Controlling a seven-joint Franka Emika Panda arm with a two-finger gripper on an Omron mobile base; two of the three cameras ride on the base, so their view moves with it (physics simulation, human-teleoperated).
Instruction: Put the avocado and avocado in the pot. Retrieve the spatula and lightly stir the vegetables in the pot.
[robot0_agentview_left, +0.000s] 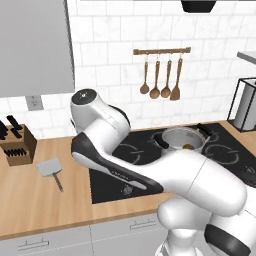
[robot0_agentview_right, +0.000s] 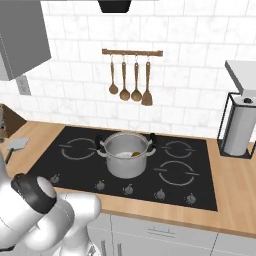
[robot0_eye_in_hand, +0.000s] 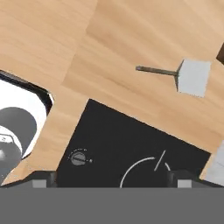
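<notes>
The rendered light is bright and even, shadows are soft, and all three views look slightly blurred.

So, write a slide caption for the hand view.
Small grey metal spatula lying on wooden counter beside black cooktop.

The arm's white bulk covers the near side of the pot (robot0_agentview_left: 184, 140) in the left base view, and inside it there's just a small yellowish-dark patch, too small to name. Over in the right base view the spatula (robot0_agentview_right: 16, 145) runs to the left edge, handle cut off. The knife block (robot0_agentview_left: 17, 145) is clipped at the left edge.
</notes>
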